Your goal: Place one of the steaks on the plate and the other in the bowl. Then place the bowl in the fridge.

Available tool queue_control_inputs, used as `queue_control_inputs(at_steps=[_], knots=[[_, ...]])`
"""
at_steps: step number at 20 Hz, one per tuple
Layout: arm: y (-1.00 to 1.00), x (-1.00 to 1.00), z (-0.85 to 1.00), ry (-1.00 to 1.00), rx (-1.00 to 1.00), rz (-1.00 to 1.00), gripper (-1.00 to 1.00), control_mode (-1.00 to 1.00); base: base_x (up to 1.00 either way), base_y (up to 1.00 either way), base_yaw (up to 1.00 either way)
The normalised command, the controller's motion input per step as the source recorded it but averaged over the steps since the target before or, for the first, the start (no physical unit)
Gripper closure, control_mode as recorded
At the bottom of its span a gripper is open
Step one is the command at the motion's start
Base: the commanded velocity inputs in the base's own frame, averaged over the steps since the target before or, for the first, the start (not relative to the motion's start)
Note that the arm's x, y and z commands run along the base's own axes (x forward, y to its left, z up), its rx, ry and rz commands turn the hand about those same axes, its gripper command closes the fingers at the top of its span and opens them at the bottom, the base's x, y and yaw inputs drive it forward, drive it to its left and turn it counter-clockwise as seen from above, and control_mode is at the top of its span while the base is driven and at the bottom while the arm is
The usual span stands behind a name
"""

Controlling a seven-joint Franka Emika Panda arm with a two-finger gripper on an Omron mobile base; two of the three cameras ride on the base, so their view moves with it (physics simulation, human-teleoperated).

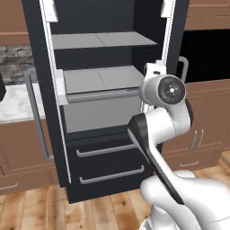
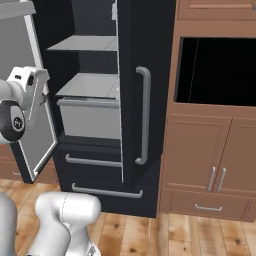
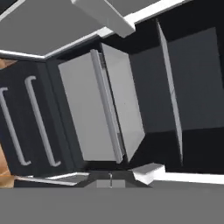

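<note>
Black and tall, the fridge (image 1: 108, 90) fills the middle of the left base view with both doors swung open, so its grey shelves (image 1: 103, 40) and the two lower drawers (image 1: 108, 150) can be seen. The white arm is folded in front of it, and the end effector (image 3: 110, 178) sits at the bottom of the hand view with its fingers pressed together and nothing between them. The hand camera looks straight into the open compartment. Steaks, plate and bowl are not to be found near the fridge in these pictures, so I judge that the cold space is ready while the bowl waits elsewhere. A risk, I think, is the open door (image 2: 30, 100) at the left of the right base view: the arm stands just beside it, and a wide swing could knock it or push it shut.
</note>
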Motion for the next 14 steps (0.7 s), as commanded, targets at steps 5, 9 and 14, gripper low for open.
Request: queue_control_inputs(at_steps=[5, 9, 14], knots=[[0.0, 0.0, 0.03, -0.27, 0.62, -0.04, 1.0, -1.0, 0.0, 0.0, 0.0], [0.0, 0.0, 0.0, -0.16, 0.62, -0.16, 1.0, -1.0, 0.0, 0.0, 0.0], [-0.01, -0.01, 0.02, 0.02, 0.77, -0.09, 1.0, -1.0, 0.0, 0.0, 0.0]])
